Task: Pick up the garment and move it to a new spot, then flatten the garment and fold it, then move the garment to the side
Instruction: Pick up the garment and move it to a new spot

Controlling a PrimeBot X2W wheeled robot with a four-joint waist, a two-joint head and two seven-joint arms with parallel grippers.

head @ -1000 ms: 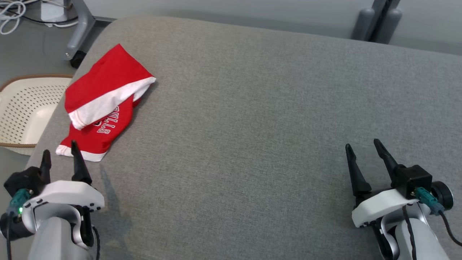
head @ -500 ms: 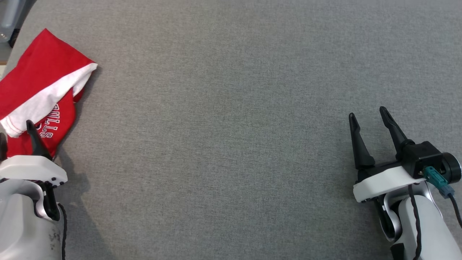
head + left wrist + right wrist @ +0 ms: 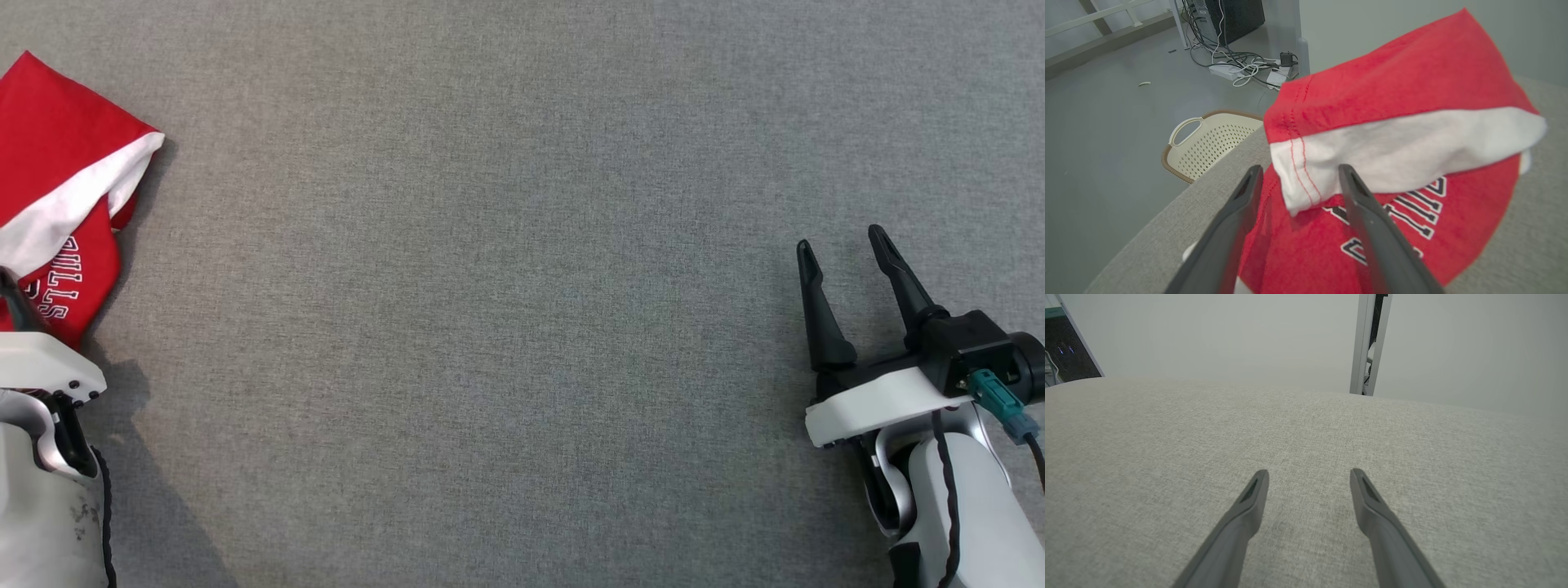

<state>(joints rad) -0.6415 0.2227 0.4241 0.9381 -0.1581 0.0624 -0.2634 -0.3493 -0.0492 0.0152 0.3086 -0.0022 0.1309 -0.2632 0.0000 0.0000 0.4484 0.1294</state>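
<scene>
Left gripper [image 3: 1300, 175], jaws spread, brackets the white flap of the red garment [image 3: 1392, 102], bunched at the table's [image 3: 490, 327] left edge. Risk: pinching only that loose layer, so it slips on lifting. Right gripper [image 3: 841, 238] spread, empty, over the table's right side.

Bright, even light; garment [image 3: 1392, 81] top seems soft-focus; faint shadows.

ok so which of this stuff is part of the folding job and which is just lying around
In the job: red and white garment, left gripper, right gripper, grey table.
Lying about: cream basket, cables on the floor.
</scene>
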